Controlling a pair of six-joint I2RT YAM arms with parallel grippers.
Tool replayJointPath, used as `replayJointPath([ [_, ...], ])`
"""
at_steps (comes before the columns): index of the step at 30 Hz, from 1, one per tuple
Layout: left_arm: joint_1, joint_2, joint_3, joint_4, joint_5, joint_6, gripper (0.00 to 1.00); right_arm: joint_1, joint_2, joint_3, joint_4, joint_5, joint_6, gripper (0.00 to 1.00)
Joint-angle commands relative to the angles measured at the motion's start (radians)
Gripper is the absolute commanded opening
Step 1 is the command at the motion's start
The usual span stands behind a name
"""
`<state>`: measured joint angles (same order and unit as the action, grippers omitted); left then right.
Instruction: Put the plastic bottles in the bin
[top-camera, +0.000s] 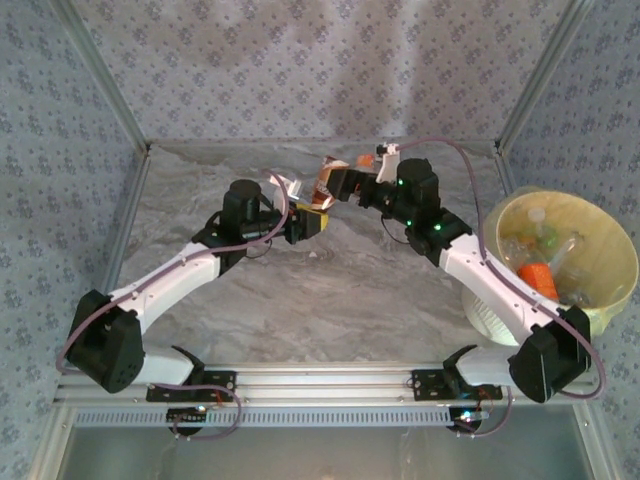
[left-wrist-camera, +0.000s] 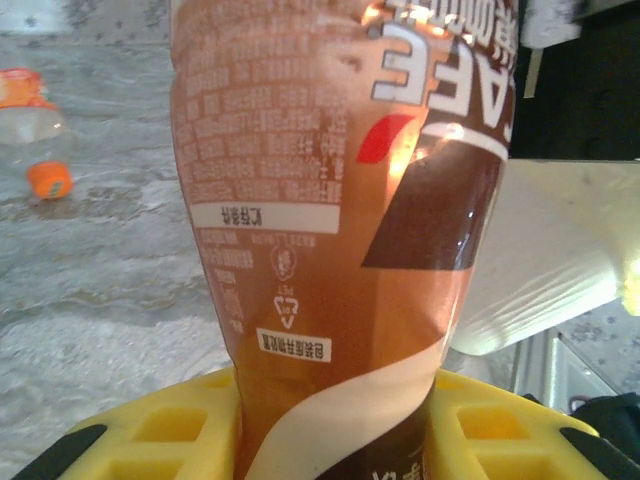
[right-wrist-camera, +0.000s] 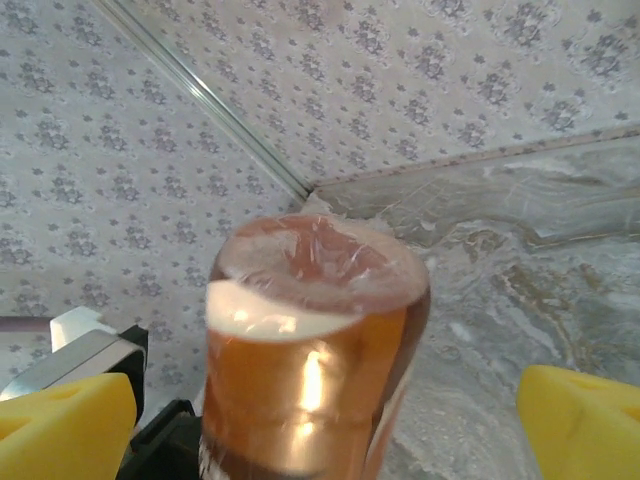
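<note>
Handover: we are clamping the bottle (left-wrist-camera: 330, 200) in the left gripper (top-camera: 311, 223), base pointing into the wide-open right gripper (right-wrist-camera: 320, 420), nearer the bin (top-camera: 590, 222).

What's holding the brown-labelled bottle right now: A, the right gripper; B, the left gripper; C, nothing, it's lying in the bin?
B: the left gripper is clamped on the brown-labelled bottle, while the right gripper stands open with its yellow fingers apart on either side of it.

Brown-label bottle (top-camera: 327, 181) aloft mid-table; bin (top-camera: 622, 236) at right holds maybe four bottles (top-camera: 538, 278).
</note>
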<state>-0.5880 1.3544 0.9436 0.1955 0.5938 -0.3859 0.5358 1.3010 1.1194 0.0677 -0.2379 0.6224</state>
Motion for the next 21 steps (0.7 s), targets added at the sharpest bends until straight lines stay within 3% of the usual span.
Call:
replayJointPath([
  [1, -0.024, 0.004, 0.03, 0.073, 0.073, 0.002, 0.29, 0.005, 0.041, 0.051, 0.057, -0.035, 0.057, 1.0],
  [5, -0.048, 0.02, 0.044, 0.076, 0.067, 0.008, 0.29, 0.005, 0.081, 0.064, 0.078, -0.059, 0.094, 1.0],
  [10, -0.072, 0.042, 0.048, 0.077, 0.033, 0.002, 0.3, 0.005, 0.066, 0.054, 0.089, -0.096, 0.115, 0.76],
  [18, -0.081, 0.048, 0.063, 0.048, 0.002, 0.008, 0.35, 0.0, 0.031, 0.054, -0.015, -0.103, 0.056, 0.61],
  [21, -0.081, 0.051, 0.067, 0.04, -0.007, 0.001, 0.44, 0.0, 0.022, 0.052, -0.017, -0.097, 0.042, 0.57],
])
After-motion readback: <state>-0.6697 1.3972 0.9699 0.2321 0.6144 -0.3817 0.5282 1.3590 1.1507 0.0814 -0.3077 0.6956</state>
